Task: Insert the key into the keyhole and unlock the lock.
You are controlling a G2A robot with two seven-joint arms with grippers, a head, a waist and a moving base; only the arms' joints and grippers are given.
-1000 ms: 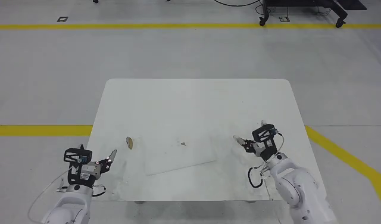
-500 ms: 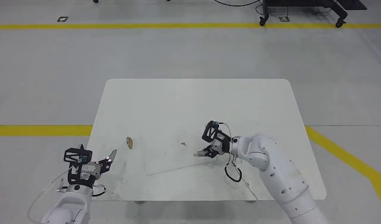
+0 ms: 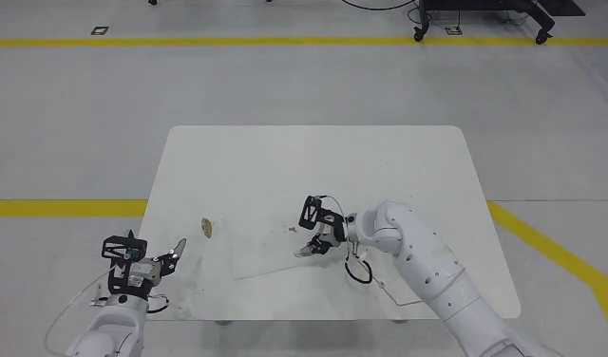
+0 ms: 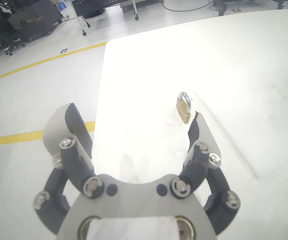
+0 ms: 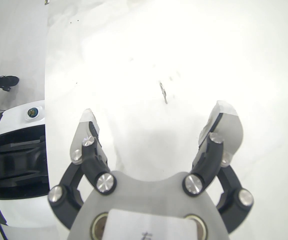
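The right gripper (image 3: pixel 306 251) is being swung inward from the right side of the white table (image 3: pixel 380 158), jaws held wide apart, closing on the small silver key (image 5: pixel 163 92) lying flat just ahead, so pickup is being set up. The brass padlock (image 4: pixel 184 107) is being left well apart, near the idle, wide-open left gripper (image 4: pixel 134 123); nothing is blocking the approach

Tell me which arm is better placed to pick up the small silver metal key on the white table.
Right. The open right gripper hovers short of the small silver metal key; the open left gripper sits at the white table edge, nearer the brass padlock.
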